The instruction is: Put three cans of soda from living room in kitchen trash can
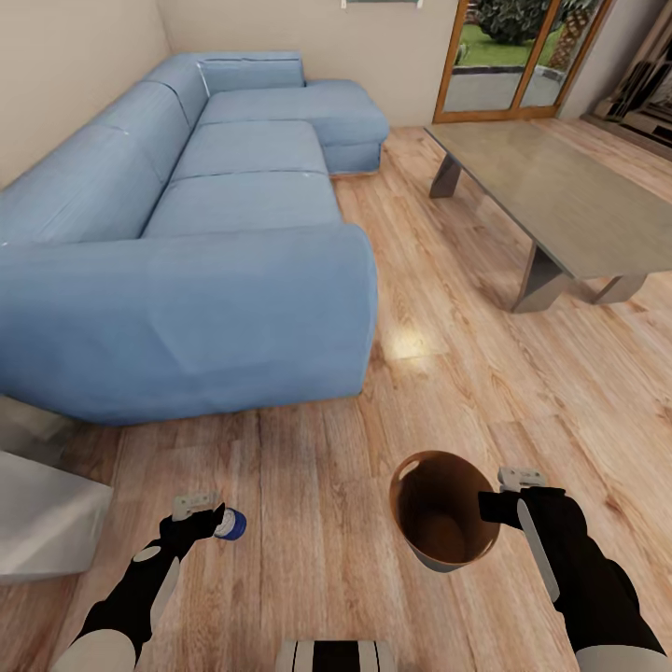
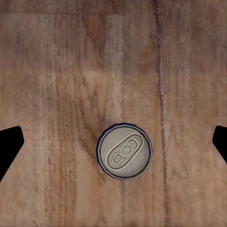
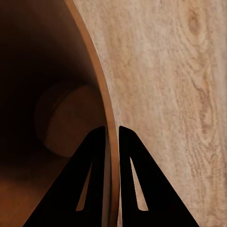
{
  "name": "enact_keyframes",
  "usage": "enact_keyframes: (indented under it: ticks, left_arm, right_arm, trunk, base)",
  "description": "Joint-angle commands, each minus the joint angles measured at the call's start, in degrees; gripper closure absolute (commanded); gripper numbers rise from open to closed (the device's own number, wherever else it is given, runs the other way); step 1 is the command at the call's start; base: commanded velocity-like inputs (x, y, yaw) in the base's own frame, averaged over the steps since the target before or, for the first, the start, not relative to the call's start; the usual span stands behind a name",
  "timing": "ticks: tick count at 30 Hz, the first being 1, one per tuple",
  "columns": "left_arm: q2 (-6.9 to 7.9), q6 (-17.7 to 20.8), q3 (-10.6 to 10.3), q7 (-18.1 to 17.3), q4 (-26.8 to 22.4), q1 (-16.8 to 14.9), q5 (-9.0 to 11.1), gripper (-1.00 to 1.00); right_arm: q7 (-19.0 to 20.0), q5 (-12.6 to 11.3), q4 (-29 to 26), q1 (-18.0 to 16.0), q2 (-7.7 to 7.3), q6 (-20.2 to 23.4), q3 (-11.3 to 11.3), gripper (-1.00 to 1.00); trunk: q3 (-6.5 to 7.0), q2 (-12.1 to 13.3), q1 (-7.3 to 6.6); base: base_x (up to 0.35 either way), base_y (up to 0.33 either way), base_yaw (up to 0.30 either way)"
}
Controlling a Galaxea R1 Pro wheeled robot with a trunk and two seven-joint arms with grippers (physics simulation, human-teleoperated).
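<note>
Head view, living room: we log the light-blue sofa (image 1: 187, 233) along the left wall and the grey coffee tabletop (image 1: 560, 187) at right, on wood floor (image 1: 317, 485). The trash can (image 1: 443, 511) hangs above the floor, mouth tilted up; our right claw (image 3: 111, 137) is clenched on its rim. The blue soda can (image 2: 125, 151) stands upright, silvery top up, between the spread fingers of our left claw (image 1: 213, 515), released. No legible label.

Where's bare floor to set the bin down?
Bare wood floor lies between the dark blue soda can and the copper-rimmed wastebasket; more between light-blue sofa and grey coffee table. Crowded at the grey block beside the left arm.
</note>
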Motion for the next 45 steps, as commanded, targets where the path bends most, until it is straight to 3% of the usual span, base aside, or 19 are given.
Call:
enact_keyframes:
  ticks: [1, 19, 45]
  left_arm:
    - [0.0, 0.0, 0.0, 0.0, 0.0, 0.0, 0.0, -1.0]
    - [0.02, 0.0, 0.0, 0.0, 0.0, 0.0, 0.0, -1.0]
    - [0.01, -0.04, 0.0, -0.05, 0.0, 0.0, 0.0, -1.0]
  right_arm:
    - [0.32, -0.79, 0.0, -0.01, 0.01, 0.0, 0.01, 1.0]
    - [0.33, -0.79, -4.25, -0.42, -0.05, 0.0, -0.04, 1.0]
    - [0.41, -0.79, -5.22, -2.51, -0.08, 0.03, -0.08, 1.0]
  trunk:
    - [0.0, 0.0, 0.0]
    - [-3.06, -6.82, 3.73]
    - [-7.72, -17.25, 9.44]
  base:
    - [0.0, 0.0, 0.0]
    - [0.0, 0.0, 0.0]
    - [0.0, 0.0, 0.0]
